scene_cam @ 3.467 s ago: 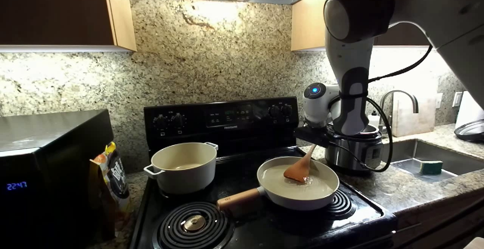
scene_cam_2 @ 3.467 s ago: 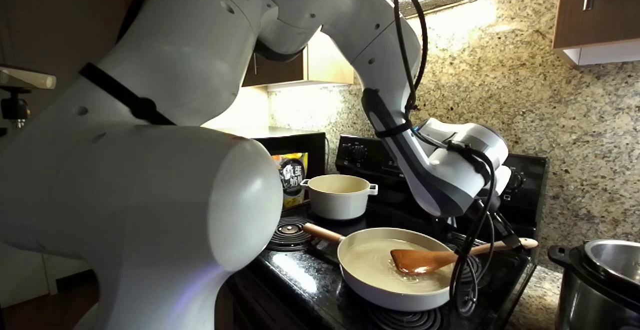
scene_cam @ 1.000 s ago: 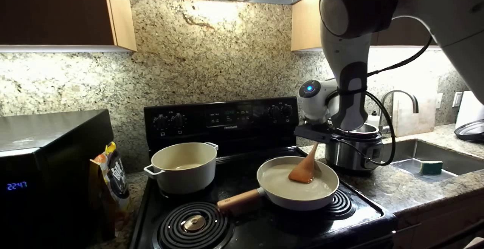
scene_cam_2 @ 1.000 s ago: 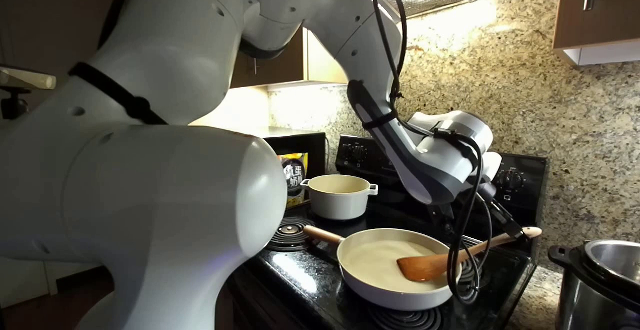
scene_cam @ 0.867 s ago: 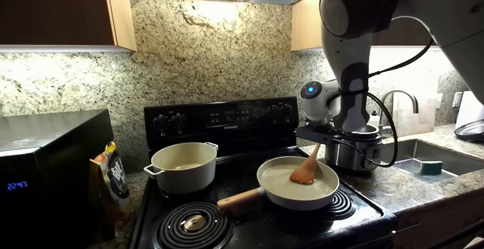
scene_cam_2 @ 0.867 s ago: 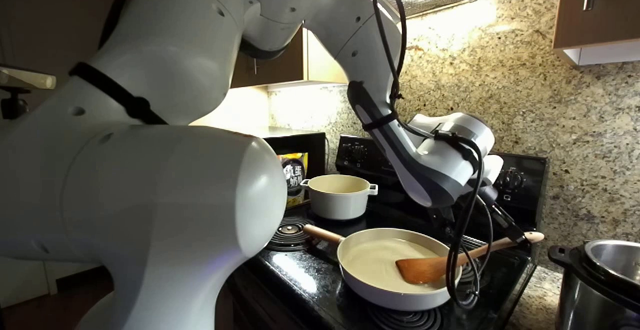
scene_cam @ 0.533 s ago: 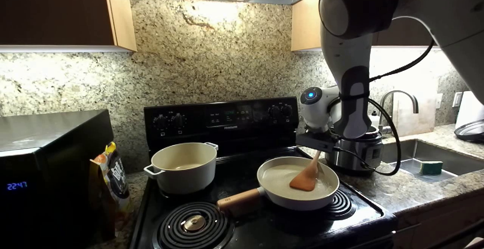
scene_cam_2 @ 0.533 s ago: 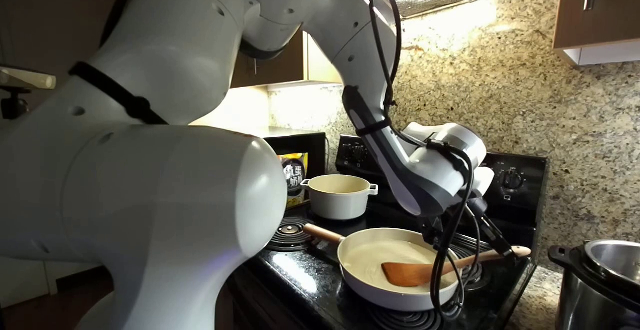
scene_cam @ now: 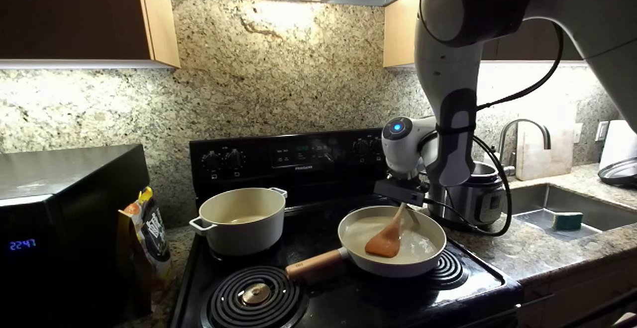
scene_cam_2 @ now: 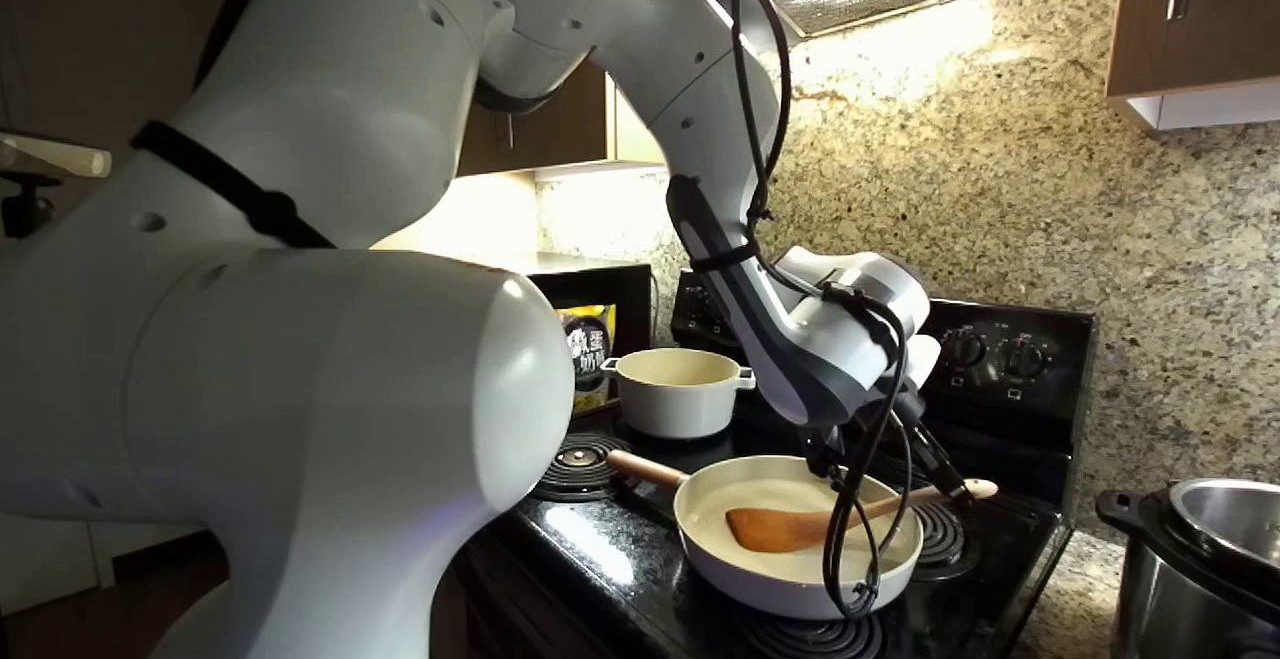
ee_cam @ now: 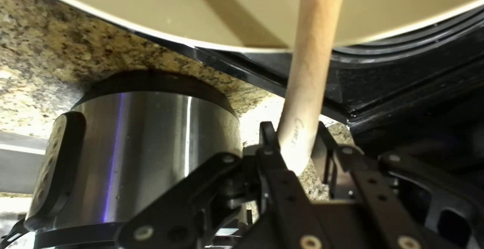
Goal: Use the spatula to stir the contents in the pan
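The pan (scene_cam: pixel 393 268) sits on the stove with its long wooden handle pointing left; it also shows in an exterior view (scene_cam_2: pixel 780 596) and, in part, in the wrist view (ee_cam: pixel 151 3). A pale, shallow layer, the contents (scene_cam: pixel 359 233), covers its floor. The orange-brown wooden spatula (scene_cam: pixel 384 245) leans over the rim, its blade down in the contents; the blade also shows in an exterior view (scene_cam_2: pixel 772 531). My gripper (ee_cam: pixel 295 130) is shut on the spatula's handle (ee_cam: pixel 317 45) near its end, beyond the pan's rim (scene_cam_2: pixel 968 491). In an exterior view the fingertips are hidden.
A deeper cream pot (scene_cam: pixel 244 238) stands on the back left burner. A steel pot (scene_cam: pixel 465 203) stands on the counter close to my gripper (ee_cam: pixel 151 154). A bare coil burner (scene_cam: pixel 293 298) lies front left. Cables (scene_cam_2: pixel 840 549) from the arm hang over the pan.
The spatula's blade first shifted slightly right, then swept left across the pan and a little toward the front. My gripper and arm moved left with it. The pan stayed in place.
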You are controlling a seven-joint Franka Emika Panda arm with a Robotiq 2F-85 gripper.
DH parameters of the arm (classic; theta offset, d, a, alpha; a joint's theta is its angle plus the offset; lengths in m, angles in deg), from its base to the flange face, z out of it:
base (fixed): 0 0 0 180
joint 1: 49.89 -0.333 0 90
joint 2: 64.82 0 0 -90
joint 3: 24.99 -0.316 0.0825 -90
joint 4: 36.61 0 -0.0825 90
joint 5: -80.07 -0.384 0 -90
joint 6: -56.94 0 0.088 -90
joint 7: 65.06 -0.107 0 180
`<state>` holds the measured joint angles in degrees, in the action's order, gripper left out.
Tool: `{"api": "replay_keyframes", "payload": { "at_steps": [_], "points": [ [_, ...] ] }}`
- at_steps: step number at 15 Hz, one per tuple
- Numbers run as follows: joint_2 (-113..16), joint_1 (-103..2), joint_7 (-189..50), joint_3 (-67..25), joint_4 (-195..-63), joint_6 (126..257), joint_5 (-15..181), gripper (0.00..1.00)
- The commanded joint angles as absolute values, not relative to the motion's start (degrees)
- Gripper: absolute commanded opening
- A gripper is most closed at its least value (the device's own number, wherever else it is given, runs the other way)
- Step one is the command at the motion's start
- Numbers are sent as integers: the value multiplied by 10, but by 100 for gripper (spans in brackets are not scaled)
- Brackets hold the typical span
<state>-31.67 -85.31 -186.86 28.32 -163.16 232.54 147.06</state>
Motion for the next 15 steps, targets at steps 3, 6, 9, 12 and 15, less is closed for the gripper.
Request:
{"api": "replay_keyframes", "payload": {
  "at_steps": [3,6,9,12,15],
  "points": [
    [-322,-825,-1836,249,-1598,2329,1457,11],
    [-316,-815,-1836,246,-1574,2336,1466,11],
    [-310,-813,-1843,261,-1553,2345,1483,11],
    [-308,-799,-1841,275,-1549,2353,1505,10],
    [-302,-773,-1835,275,-1556,2365,1512,10]
  ]
}}
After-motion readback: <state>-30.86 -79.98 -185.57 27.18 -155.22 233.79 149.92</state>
